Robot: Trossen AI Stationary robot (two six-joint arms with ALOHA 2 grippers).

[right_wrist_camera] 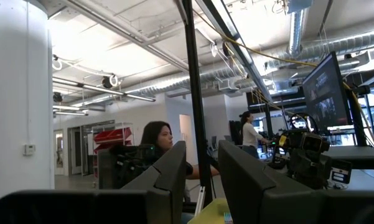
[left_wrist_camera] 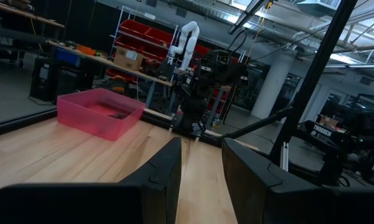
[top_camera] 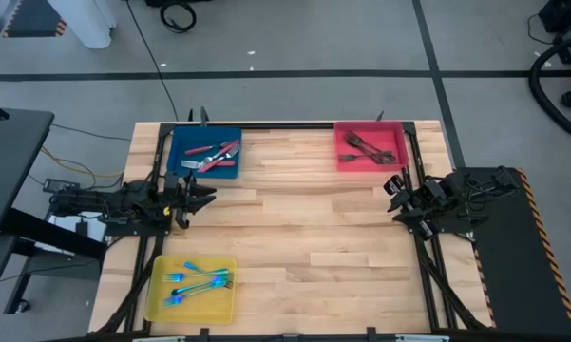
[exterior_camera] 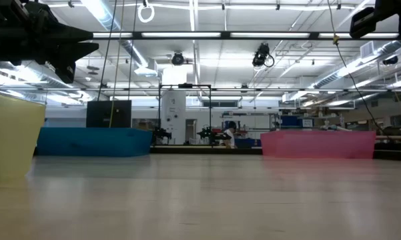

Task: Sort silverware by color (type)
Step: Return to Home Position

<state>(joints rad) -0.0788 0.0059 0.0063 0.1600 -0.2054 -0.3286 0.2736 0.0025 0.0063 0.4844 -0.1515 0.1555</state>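
The pale wooden plank table (top_camera: 314,237) stands on a grey concrete floor (top_camera: 295,33) that is crossed by dark straight lines. Beyond the table's far edge a coiled black cable (top_camera: 178,15) lies on this floor. Seen level across the table, the hall behind it is wide and bright, with long white tube lights (exterior_camera: 187,35) under the ceiling and a white round column (exterior_camera: 173,113) farther back. Past the table's right side stand a metal shelf with red plastic bins (left_wrist_camera: 140,31) and a brown cardboard box (left_wrist_camera: 127,58). Past its left side are a broad white wall (right_wrist_camera: 18,93), a seated dark-haired person (right_wrist_camera: 157,138), a standing person in a white top (right_wrist_camera: 247,134) and a large dark monitor (right_wrist_camera: 327,93).
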